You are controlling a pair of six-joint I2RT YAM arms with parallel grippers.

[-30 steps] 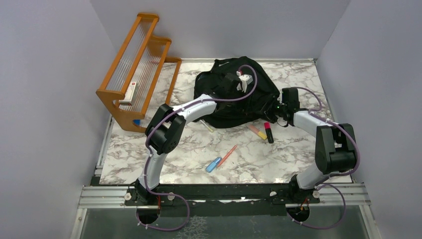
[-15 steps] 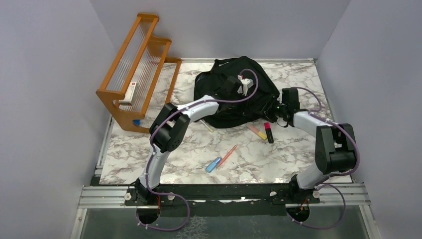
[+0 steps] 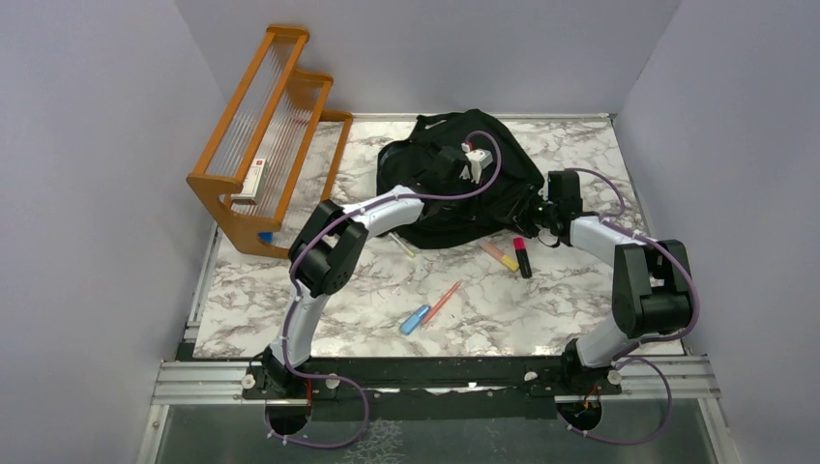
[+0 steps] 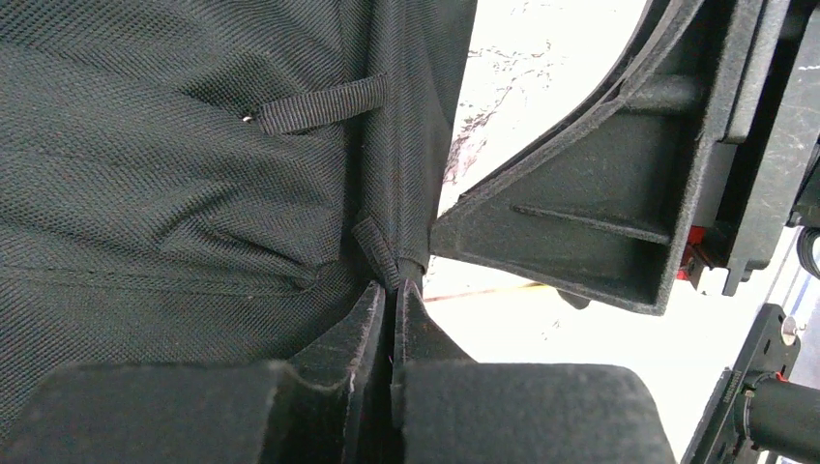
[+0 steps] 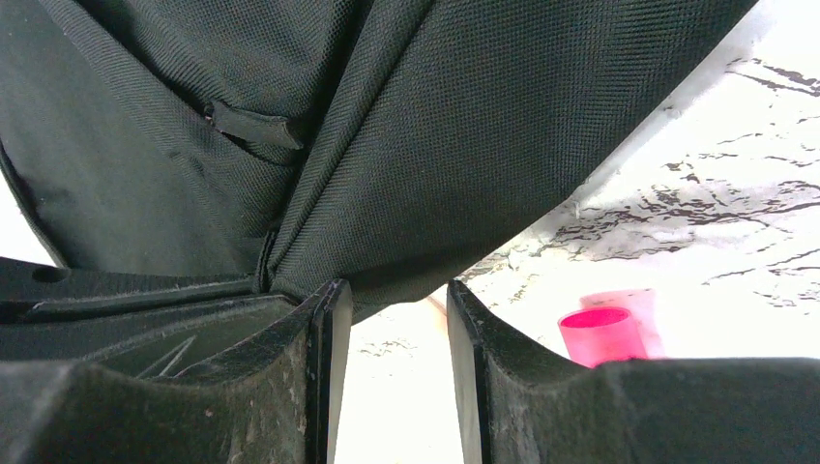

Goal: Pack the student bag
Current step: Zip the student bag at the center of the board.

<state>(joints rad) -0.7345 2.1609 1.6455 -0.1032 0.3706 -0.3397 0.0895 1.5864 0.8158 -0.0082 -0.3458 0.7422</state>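
The student bag (image 3: pixel 483 193) is a soft black backpack lying crumpled at the back middle of the marble table. My left gripper (image 3: pixel 447 162) reaches over its top. In the left wrist view its jaws (image 4: pixel 392 285) are pressed almost together, pinching a fold at the edge of the bag's woven fabric (image 4: pixel 174 164). My right gripper (image 3: pixel 534 209) sits at the bag's right edge. Its jaws (image 5: pixel 392 295) stand open, with the bag's fabric (image 5: pixel 464 145) draped just over the fingertips and only bright table showing between them.
A black-and-red marker (image 3: pixel 522 256), a yellow-pink highlighter (image 3: pixel 500 255), an orange pen (image 3: pixel 443 300) and a blue item (image 3: pixel 416 319) lie in front of the bag. A pink cap (image 5: pixel 600 333) shows by my right finger. A wooden rack (image 3: pixel 271 135) stands at the back left.
The left jaws have closed from wide apart onto the bag's fabric edge, and the left wrist shifted slightly. The right jaws narrowed a little; the right arm stayed put.
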